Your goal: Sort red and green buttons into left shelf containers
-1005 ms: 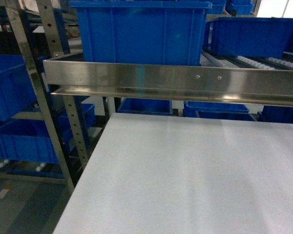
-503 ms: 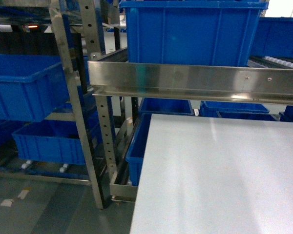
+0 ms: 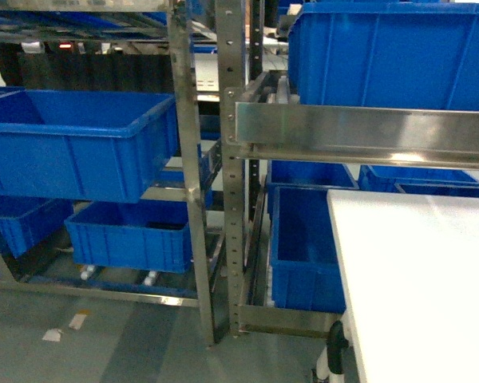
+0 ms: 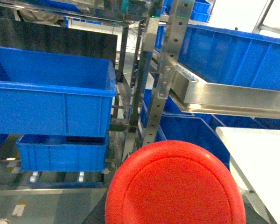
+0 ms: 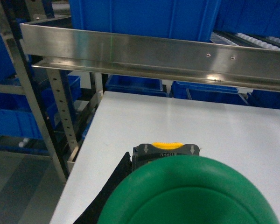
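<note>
The round red mushroom-cap pushbutton (image 4: 175, 184) fills the lower middle of the left wrist view, so it appears to be carried by the left tool, whose fingers are clamped on the button. Likewise the round green-capped pushbutton (image 5: 189, 191), with a dark block marked OPEN behind it, fills the bottom of the right wrist view above the white tabletop (image 5: 177, 121); the right tool is clamped on it too.

This looks like the transport step, with both buttons carried toward the shelves. In the head view the large deep bright-blue plastic bin (image 3: 72, 148) sits at middle left on the steel rack (image 3: 188, 159), apart from the tabletop at lower right. Next, each button must be brought over that bin's open top and released.
</note>
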Motion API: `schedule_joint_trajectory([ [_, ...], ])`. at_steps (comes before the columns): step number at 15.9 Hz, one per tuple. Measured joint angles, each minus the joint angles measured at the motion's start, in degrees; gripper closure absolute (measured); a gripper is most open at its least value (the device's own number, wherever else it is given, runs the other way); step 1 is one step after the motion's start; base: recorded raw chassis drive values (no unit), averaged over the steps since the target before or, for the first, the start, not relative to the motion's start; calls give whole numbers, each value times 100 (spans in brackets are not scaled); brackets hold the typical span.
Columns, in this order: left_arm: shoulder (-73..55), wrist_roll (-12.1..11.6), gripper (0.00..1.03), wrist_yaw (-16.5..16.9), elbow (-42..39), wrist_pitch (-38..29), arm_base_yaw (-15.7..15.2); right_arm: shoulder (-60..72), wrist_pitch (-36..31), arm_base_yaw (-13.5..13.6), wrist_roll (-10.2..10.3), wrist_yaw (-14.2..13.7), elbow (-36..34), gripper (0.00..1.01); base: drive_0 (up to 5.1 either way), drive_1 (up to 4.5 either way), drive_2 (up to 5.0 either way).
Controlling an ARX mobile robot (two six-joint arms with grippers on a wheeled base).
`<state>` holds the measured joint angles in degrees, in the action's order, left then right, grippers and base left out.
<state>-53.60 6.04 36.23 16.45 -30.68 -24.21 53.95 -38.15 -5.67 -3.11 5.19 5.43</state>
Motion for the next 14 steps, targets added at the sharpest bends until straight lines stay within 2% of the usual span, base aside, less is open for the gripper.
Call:
schedule_joint_trajectory([
  [8, -2, 0, 79, 0, 0, 20, 0, -4, -13, 0, 0, 0, 0, 74, -471, 367, 119],
  [14, -2, 0, 79, -4, 0, 17, 0, -2, -9, -2, -2, 0, 0, 74, -375, 474, -57],
])
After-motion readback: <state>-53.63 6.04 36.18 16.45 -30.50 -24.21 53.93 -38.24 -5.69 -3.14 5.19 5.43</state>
